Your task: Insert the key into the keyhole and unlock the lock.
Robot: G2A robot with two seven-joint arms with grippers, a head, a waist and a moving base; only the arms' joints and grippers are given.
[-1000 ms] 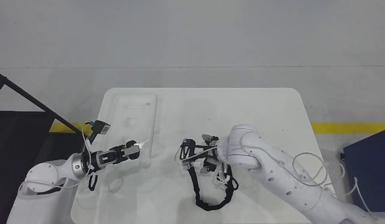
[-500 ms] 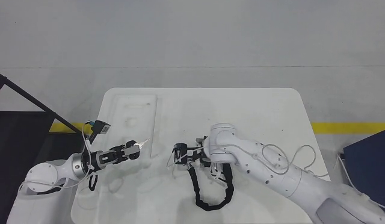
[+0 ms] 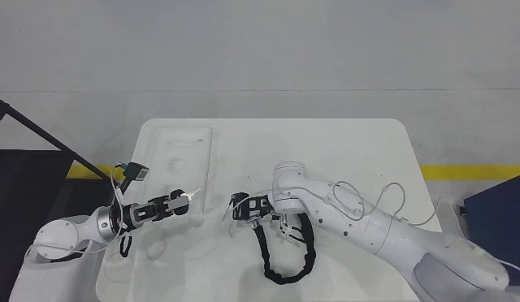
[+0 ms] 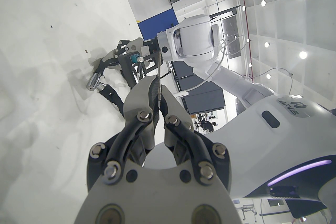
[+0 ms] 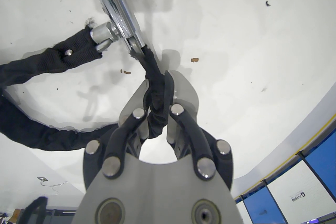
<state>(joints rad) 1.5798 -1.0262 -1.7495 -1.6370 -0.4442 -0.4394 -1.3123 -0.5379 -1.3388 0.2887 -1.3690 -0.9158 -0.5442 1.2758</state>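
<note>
The white tabletop (image 3: pixel 341 148) carries the black sleeved chain (image 3: pixel 284 273), which lies in a loop. The right pincer (image 5: pixel 157 83) is pressed together on the sleeve just behind the chrome lock cylinder (image 5: pixel 122 19) (whether the cylinder rests on the surface I cannot tell). The left pincer (image 4: pixel 157 86) is well apart from it and pinches the key (image 4: pixel 158 64) by its head, with the thin blade pointing toward the lock. I judge that the step in hand is the approach before insertion. The next move calls for bringing the key tip in line with the open end of the cylinder, while the lock is held firm
</note>
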